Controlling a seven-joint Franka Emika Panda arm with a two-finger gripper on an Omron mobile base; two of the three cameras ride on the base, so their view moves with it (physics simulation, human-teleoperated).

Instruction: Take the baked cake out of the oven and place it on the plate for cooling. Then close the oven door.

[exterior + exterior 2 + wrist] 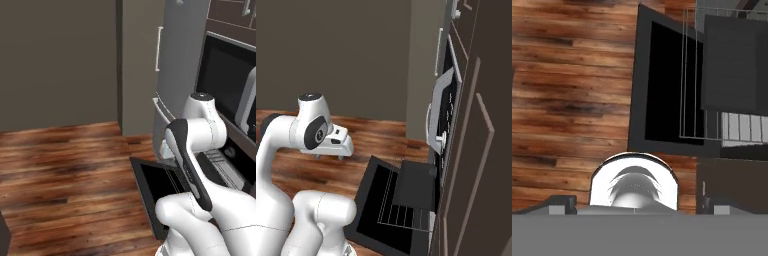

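Over the wooden floor [567, 90], at the left of my hand view, I see bare planks and nothing to carry. To the right of them the oven door [662, 80] lies folded down flat, its dark glass facing up, and past its far edge a wire rack [732, 127] is pulled out over it with a dark flat tray [734, 62] resting on the rack. My gripper [331, 155] hangs above the floor just off the door's left edge, apart from it; its fingertips are barely in view, so I cannot tell whether they are spread or closed, and I make out nothing held between them. Farther right sits the oven [443, 145] itself, in the brown cabinetry [481, 165]. I judge the risk to be the reach: the rack and tray jut out over the door, and if I swing in low from this side my wrist could clip the door's rim or knock the rack. Pushing the door up with the rack still out would jam it. I cannot make out any cake on the tray or a plate, the oven's cavity is hidden behind the cabinetry edge, and my own arm [200, 165] covers much of the door from the left base view.
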